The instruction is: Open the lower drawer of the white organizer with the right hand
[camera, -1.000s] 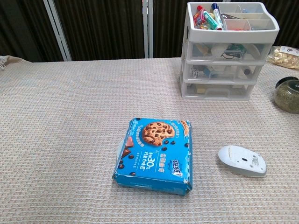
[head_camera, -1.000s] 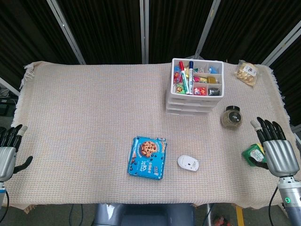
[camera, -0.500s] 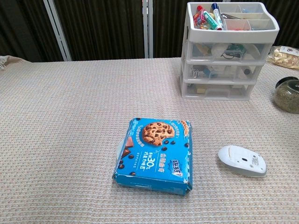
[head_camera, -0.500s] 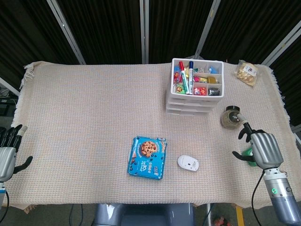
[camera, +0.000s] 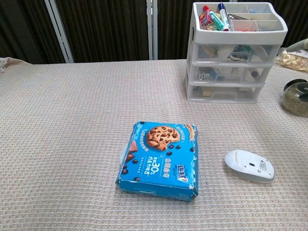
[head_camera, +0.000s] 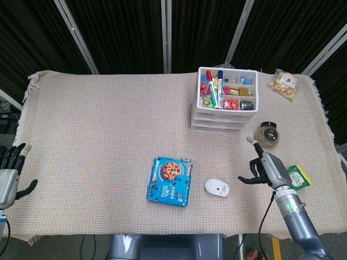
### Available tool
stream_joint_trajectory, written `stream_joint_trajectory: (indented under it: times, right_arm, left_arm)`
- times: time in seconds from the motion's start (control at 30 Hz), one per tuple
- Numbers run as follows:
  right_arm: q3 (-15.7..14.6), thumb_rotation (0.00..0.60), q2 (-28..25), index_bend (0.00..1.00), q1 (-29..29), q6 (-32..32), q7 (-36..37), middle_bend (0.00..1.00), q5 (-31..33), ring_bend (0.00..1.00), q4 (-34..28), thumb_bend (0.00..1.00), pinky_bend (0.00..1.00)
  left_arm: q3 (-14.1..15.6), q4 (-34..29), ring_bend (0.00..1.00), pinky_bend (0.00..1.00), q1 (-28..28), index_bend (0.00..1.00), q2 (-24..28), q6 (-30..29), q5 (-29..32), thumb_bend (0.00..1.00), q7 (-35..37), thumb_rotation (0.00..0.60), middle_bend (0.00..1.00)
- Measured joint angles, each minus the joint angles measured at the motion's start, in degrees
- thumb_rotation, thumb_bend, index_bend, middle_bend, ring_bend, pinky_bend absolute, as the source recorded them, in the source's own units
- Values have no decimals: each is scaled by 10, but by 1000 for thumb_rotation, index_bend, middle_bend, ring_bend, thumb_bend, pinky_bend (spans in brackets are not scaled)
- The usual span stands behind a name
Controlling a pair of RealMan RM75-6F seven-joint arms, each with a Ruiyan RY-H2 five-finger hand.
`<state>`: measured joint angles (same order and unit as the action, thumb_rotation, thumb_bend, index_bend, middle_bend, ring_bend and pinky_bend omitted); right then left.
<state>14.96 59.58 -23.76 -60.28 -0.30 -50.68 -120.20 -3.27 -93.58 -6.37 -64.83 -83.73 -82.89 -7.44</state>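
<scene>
**Status entry: lower drawer unopened, right hand on approach**

Landmark: white organizer [head_camera: 225, 101], standing toward the far right of the worktop [head_camera: 108, 141].

- Lower drawer [camera: 222, 92]: bottom tier of the organizer. In the chest view its front sits flush with the two tiers above. I judge it fully closed; no part of the task's pull is done.
- Right hand [head_camera: 264, 167]: well in front of the organizer and off to its right, apart from it, raised over the worktop. Fingers are parted and partly curled with nothing in them; I read it as empty and apart. It touches neither the drawer nor anything else I can see.
- Left hand [head_camera: 7, 173]: far to the organizer's left, at the worktop's left edge, fingers spread, holding nothing. Not part of this job.
- Glass jar [head_camera: 267, 134]: just right of the organizer's front, between it and my right hand. I would steer around it.
- White mouse [head_camera: 217, 187]: in front of the organizer, left of my right hand.
- Cookie pack [head_camera: 170, 180]: in front of the organizer and further left.
- Green packet [head_camera: 298, 177]: right of my right hand.

Remaining, by my judgement: bring the right hand to the drawer front, hook its edge, draw it toward me.
</scene>
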Motion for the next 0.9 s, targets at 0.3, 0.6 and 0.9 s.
stream_joint_trajectory:
  times: [0.3,0.6,0.9]
  right_arm:
    - [26,600,39,98,-57,66,46,839,149,881,20,247,688]
    - [50,600,109,107,-117,97,81,839,259,881,108,248,688]
    - [65,600,153,140,-141,111,103,839,316,881,161,248,688]
  left_arm:
    - [0,0,0,0,0,7,0,1,0,304,1,600,0]
    - [-1,-1,0,0,-1,7,1,3,2,305,1,600,0]
    - [-2,-2,0,0,-3,9,2,7,4,305,1,600,0]
